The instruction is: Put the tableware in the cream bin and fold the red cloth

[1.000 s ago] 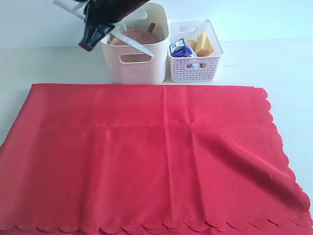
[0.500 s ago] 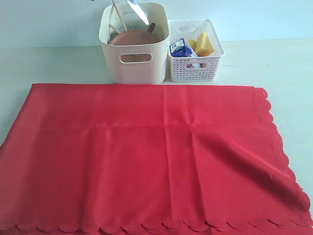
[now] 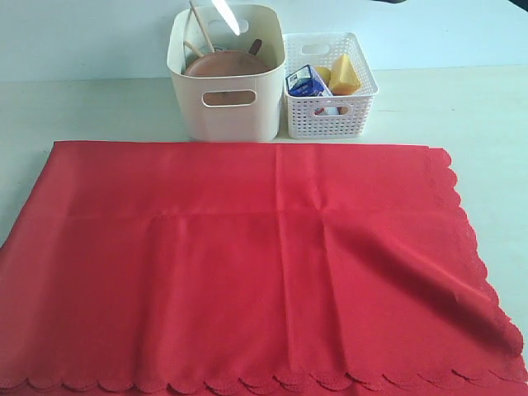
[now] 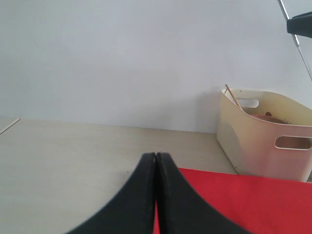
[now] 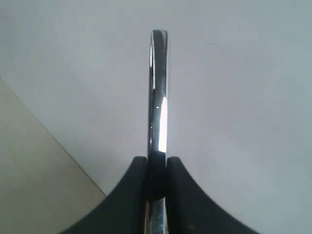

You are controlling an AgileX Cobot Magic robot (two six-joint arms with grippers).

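The red cloth (image 3: pixel 247 264) lies spread flat and unfolded over the near counter (image 3: pixel 462 99), so folding looks like a later job. The step in hand appears to be dropping the last piece of tableware. The cream bin (image 3: pixel 227 115) stands at the far side, just left of the white lattice basket (image 3: pixel 330 115). It already holds the round brown plate (image 3: pixel 227 64), with the chopsticks (image 3: pixel 200 27) leaning at its left.

The silver knife (image 3: pixel 225 15) slants down over the bin's far opening. I would keep it over the open mouth, clear of the chopsticks, and lower the tip well below the rim before letting go. That way it should slide in beside the plate rather than bounce out.

The right fingers (image 5: pixel 131 195) are clenched on the middle of the knife, which sticks out on both sides of them. The left fingers (image 4: pixel 136 195) are pressed together on nothing, raised above the table by the cloth's edge and well apart from the bin.
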